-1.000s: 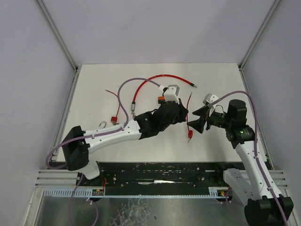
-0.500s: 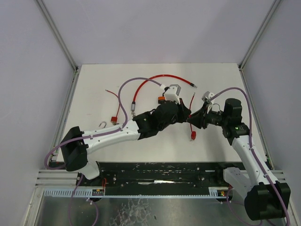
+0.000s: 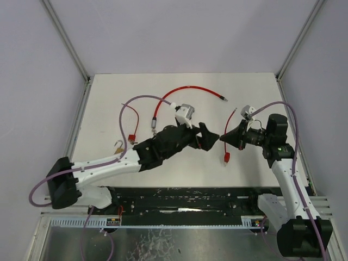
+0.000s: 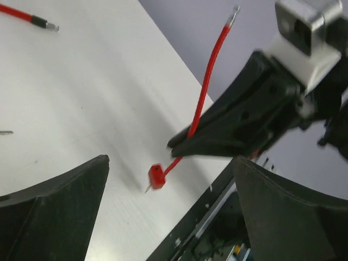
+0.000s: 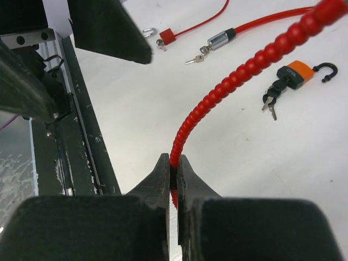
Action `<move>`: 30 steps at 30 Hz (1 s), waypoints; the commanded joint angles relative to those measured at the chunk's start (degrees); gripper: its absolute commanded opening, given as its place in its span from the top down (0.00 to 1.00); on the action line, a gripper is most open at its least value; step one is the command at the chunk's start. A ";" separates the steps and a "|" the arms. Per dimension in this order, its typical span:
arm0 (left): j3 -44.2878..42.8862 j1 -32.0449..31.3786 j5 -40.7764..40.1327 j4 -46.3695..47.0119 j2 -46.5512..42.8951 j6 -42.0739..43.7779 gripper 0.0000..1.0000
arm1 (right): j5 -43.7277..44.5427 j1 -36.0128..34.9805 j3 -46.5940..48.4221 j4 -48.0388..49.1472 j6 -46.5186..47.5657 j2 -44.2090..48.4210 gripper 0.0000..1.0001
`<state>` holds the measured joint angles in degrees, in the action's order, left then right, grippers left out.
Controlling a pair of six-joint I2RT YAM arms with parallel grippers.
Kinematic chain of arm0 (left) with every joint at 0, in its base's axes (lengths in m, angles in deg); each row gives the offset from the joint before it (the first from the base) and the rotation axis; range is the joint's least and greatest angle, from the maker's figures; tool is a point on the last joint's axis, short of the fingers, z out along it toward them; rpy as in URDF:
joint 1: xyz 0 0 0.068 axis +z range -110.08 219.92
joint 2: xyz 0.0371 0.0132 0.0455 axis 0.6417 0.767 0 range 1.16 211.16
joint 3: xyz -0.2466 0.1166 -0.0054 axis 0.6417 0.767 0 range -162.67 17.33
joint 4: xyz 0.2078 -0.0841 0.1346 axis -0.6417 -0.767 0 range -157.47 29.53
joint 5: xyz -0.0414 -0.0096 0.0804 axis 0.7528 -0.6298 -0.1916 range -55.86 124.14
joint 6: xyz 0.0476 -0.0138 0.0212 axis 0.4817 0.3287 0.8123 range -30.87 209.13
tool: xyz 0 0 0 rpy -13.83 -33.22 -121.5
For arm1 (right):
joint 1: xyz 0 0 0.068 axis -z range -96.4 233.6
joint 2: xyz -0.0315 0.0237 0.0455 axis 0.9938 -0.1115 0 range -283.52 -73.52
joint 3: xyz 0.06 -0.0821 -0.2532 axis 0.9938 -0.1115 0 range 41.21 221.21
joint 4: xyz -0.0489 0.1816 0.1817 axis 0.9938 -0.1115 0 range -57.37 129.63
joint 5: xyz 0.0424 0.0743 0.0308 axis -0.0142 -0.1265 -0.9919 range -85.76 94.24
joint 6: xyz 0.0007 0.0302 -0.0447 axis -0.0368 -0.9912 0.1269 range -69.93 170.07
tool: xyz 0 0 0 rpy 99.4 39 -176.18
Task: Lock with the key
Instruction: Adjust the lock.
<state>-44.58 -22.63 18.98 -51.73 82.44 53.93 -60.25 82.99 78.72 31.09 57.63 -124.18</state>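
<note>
My right gripper is shut on a ribbed red cable, which runs up between its closed jaws. In the top view that cable hangs through the right gripper down to a small red lock block well above the table. The left wrist view shows this block with a thin metal tip sticking out below it. My left gripper is open and holds nothing. It faces the right gripper closely. An orange padlock with keys lies on the table.
A long red cable lock arcs across the far table, its chrome end beside a loose key. A small red padlock and a metal padlock lie left. The black rail runs along the near edge.
The left gripper let go of the red cable, opened wide and drew back toward the left. The right gripper shut on the cable.
</note>
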 commanded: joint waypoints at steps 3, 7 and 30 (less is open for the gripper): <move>22.46 0.65 16.59 26.40 -13.06 15.71 0.04 | -8.60 4.98 4.50 -1.50 -2.38 4.54 1.00; 34.56 0.60 25.12 44.19 -13.83 22.14 0.05 | -11.30 5.26 3.71 0.05 -4.41 5.90 1.00; 21.38 -7.20 3.59 63.30 19.77 19.44 0.36 | -12.50 5.35 2.08 2.70 -7.27 4.46 1.00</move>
<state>-20.26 -29.80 27.20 8.66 101.12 74.76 -70.50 88.11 80.32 31.03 51.48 -119.54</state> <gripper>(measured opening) 0.660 0.037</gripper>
